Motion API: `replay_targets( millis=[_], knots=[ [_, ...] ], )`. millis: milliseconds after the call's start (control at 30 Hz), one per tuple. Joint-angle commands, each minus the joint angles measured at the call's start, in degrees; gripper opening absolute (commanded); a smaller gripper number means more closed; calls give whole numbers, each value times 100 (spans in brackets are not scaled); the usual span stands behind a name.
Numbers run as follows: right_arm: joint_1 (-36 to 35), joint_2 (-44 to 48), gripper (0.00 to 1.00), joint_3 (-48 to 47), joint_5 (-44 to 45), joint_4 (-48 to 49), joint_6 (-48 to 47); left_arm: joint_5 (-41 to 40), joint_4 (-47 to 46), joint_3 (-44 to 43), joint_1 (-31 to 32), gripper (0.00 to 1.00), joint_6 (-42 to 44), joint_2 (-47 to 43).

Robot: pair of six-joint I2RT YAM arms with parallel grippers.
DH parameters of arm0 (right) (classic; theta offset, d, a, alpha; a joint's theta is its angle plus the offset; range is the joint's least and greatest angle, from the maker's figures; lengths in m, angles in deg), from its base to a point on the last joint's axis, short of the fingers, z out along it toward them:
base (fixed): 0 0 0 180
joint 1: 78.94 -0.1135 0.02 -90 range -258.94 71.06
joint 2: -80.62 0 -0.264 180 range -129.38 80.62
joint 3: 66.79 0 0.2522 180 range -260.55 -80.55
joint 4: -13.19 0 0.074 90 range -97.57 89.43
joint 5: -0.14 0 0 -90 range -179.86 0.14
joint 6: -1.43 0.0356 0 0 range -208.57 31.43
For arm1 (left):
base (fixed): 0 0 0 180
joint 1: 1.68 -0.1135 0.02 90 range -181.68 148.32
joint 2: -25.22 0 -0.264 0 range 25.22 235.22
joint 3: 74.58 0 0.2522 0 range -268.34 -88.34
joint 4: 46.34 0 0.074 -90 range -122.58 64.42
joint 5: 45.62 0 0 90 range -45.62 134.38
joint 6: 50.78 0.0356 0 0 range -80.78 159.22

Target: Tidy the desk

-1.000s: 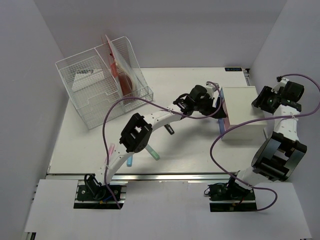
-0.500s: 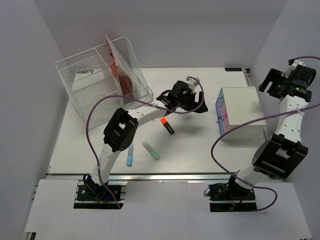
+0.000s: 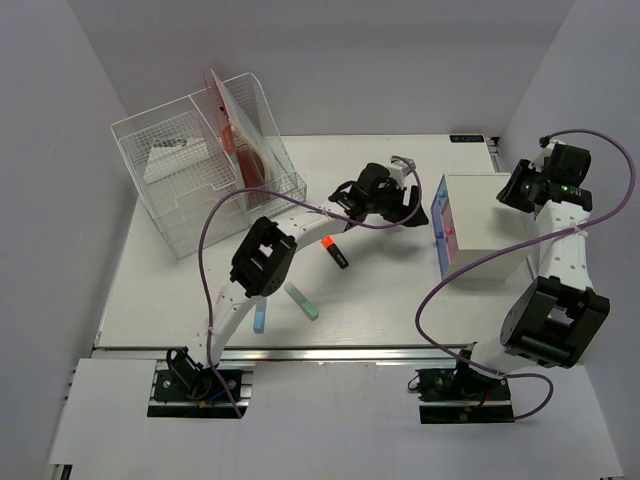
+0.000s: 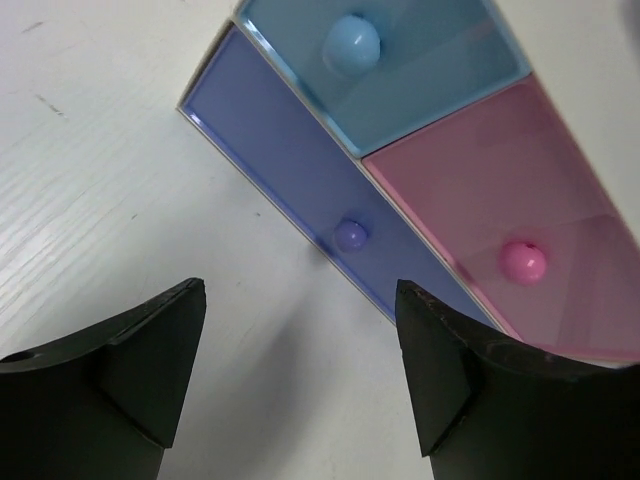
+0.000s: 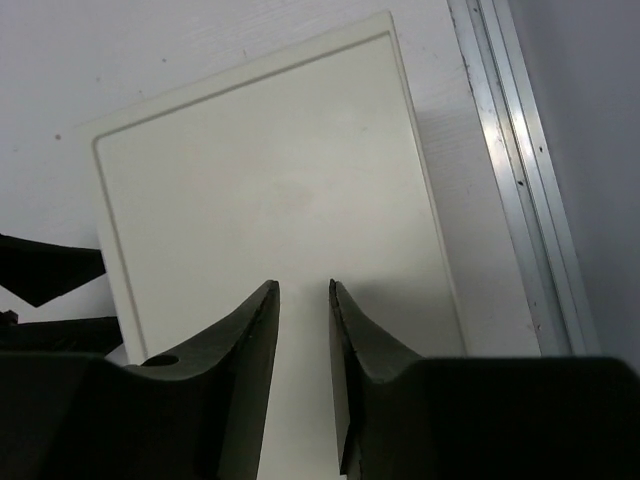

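Counter (image 3: 170, 290): lay white and flat beneath both arms, railed along the near edge. Judged rigid, heavy and fixed, so nothing to lift; probably tidied only through the loose things on it. Carried a drawer box (image 3: 490, 225) by the right edge, a wire organizer (image 3: 200, 180) at the far left corner, and toward the near edge an orange-capped marker (image 3: 336, 252), a green marker (image 3: 301, 300) and a blue marker (image 3: 260, 316). Judged these light, slick, prone to roll; best pinched mid-barrel. Found the left gripper (image 4: 300, 290) wide apart and empty, facing the purple drawer (image 4: 270, 150). Found the right gripper (image 5: 302, 287) nearly together, thin gap, holding nothing, poised over the box top
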Motion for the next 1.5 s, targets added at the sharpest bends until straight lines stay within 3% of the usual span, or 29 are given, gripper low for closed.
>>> replay_targets(
  millis=[0,300,500,1467],
  knots=[
    [16,-32,31,210,326,137,244,259,-103,-455,161,85,73,185],
    [16,-164,14,519,705,84,535,505,-885,-764,381,76,64,827],
    [16,-278,10,536,714,40,553,804,-1439,-685,390,69,12,1038],
    [16,-313,6,554,837,-48,473,1244,-2511,-852,355,56,29,1486]
  ],
)
